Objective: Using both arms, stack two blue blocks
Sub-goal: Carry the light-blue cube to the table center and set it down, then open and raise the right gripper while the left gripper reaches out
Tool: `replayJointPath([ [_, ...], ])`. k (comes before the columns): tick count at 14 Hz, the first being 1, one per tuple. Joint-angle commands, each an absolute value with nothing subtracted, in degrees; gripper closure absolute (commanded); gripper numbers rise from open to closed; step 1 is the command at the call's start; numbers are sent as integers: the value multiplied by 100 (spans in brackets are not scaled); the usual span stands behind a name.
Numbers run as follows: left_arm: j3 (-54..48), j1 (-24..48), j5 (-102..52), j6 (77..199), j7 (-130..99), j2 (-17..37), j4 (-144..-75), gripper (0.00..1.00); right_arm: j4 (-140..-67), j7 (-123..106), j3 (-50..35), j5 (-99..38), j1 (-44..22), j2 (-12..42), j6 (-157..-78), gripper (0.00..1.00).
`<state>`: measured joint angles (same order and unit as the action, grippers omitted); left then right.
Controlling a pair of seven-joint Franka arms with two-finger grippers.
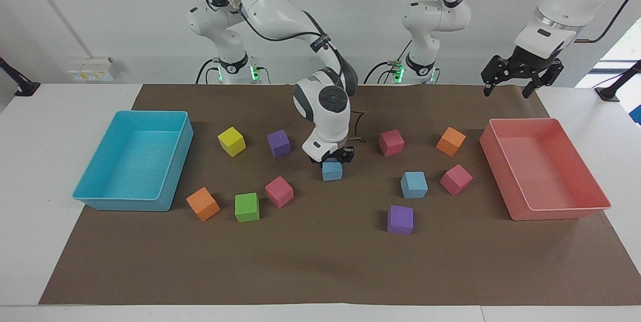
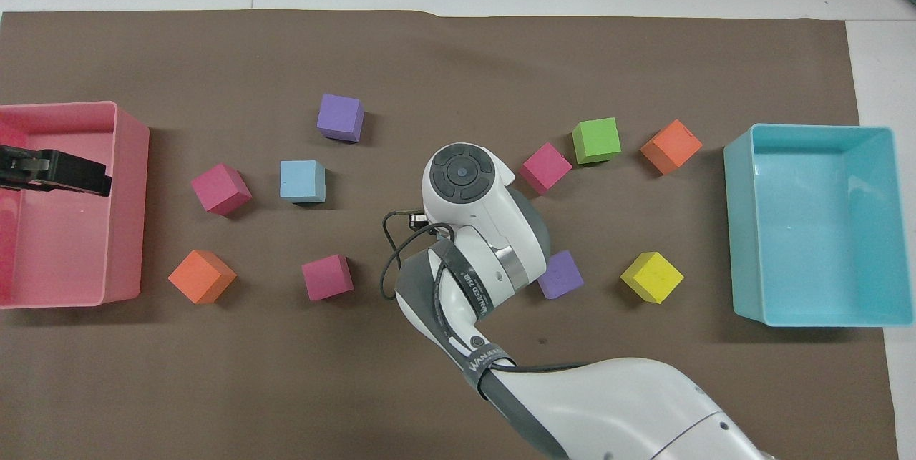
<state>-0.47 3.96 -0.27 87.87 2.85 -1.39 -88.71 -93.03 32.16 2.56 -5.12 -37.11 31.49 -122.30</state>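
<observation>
One blue block [image 1: 332, 171] sits near the middle of the brown mat, and my right gripper [image 1: 332, 160] comes straight down on its top and is shut on it. I cannot tell whether this block rests on the mat or is just off it. In the overhead view the right arm's wrist [image 2: 464, 174] hides this block and the gripper. The second blue block [image 1: 414, 185] [image 2: 302, 181] stands free on the mat toward the left arm's end. My left gripper [image 1: 507, 89] [image 2: 91, 177] waits open and empty, high over the pink tray's edge.
A pink tray [image 1: 561, 212] stands at the left arm's end and a cyan tray [image 1: 120, 201] at the right arm's end. Purple [image 1: 400, 220], magenta [image 1: 455, 179], orange [image 1: 450, 141], green [image 1: 247, 207] and yellow [image 1: 231, 141] cubes are scattered around the blue blocks.
</observation>
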Motion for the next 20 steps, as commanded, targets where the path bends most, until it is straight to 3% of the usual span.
replayJointPath([
  [1,-79,325,-97,8728,264,-202,-8859,0,-9422,3182,202,-580,-3735,3085,-12384,100],
  [5,-79,325,-97,8728,264,-202,-8868,0,-9492,3173,202,-580,-3744,3067,-12392,100],
  [6,-79,334,-97,8728,255,-202,-8859,0,-9501,3164,202,-580,-3744,3067,-12393,93],
  [8,-79,334,-97,8736,264,-202,-8859,0,-9545,3164,202,-580,-3744,3050,-12419,6],
  [9,-79,325,-88,8736,264,-202,-8868,0,-9562,3164,202,-554,-3744,3050,-12410,0],
  [13,-79,351,-97,8806,237,-202,-8868,0,-9501,3155,202,-457,-3753,2901,-12349,0],
  [20,-97,413,-140,9570,237,-79,-8921,0,-9527,3042,220,-597,-3262,1847,-11990,0],
])
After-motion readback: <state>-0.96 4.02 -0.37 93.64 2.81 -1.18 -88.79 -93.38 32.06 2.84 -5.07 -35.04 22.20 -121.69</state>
